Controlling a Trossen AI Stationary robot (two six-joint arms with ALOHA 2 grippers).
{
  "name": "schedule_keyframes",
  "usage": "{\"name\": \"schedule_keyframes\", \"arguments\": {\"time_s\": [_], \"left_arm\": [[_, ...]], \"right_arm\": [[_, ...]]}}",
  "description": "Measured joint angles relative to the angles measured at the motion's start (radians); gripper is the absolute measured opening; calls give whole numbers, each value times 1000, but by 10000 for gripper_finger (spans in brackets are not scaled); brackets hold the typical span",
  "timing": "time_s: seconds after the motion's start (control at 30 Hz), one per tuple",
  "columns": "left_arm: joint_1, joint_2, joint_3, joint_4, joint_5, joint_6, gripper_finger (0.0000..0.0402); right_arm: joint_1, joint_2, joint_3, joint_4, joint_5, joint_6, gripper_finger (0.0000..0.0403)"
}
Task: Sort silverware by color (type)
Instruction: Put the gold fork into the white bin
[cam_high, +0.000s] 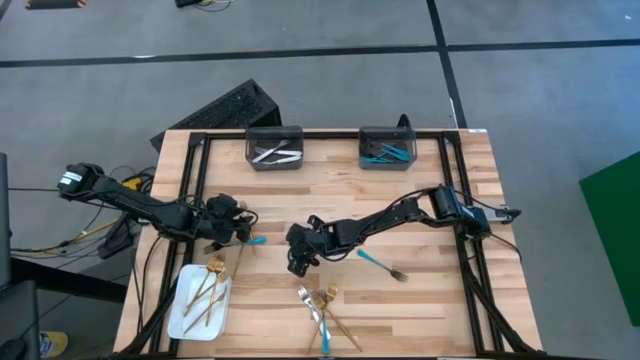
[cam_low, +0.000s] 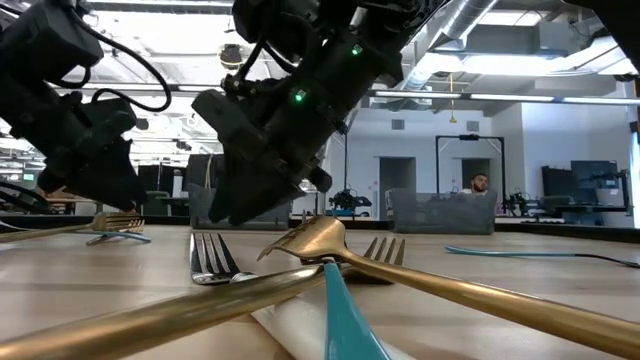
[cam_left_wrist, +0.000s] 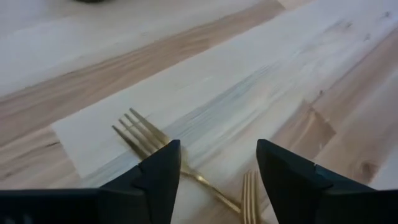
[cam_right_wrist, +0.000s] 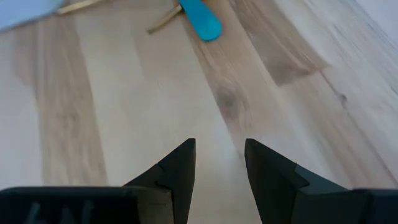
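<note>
My left gripper (cam_high: 228, 228) (cam_left_wrist: 217, 149) is open above the wood beyond the far end of the white tray (cam_high: 185, 318). Gold forks (cam_high: 207, 285) lie flat on the tray, and one gold fork (cam_left_wrist: 142, 132) runs beneath the gap between my fingers. My right gripper (cam_high: 298, 260) (cam_right_wrist: 221, 149) is open over bare wood at the table's middle. A mixed pile of gold, silver and turquoise-handled pieces (cam_high: 320, 305) (cam_low: 320, 250) lies near the front edge. A turquoise-handled fork (cam_high: 380, 262) lies right of my right gripper. A turquoise handle end (cam_high: 257, 240) (cam_right_wrist: 200, 18) lies between the two grippers.
Two dark grey bins stand at the far edge: the left bin (cam_high: 275, 147) holds silver pieces and the right bin (cam_high: 388, 147) holds turquoise ones. Black frame rails (cam_high: 455, 200) run along the table's sides. A person (cam_low: 480, 185) sits far behind the table.
</note>
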Motion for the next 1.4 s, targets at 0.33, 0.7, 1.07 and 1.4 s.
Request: {"name": "schedule_keyframes", "arguments": {"time_s": [0.33,0.7,1.07,1.4], "left_arm": [[0,187,0,188,3,-3,195],[-2,411,2,409,26,21,194],[-3,461,1,478,17,63,194],[-2,463,0,517,11,103,194]], "right_arm": [[63,-88,1,-122,255,-80,163],[60,-198,0,-407,458,-12,163],[60,-205,-50,-327,433,122,163],[70,-204,-147,-27,290,1,163]]}}
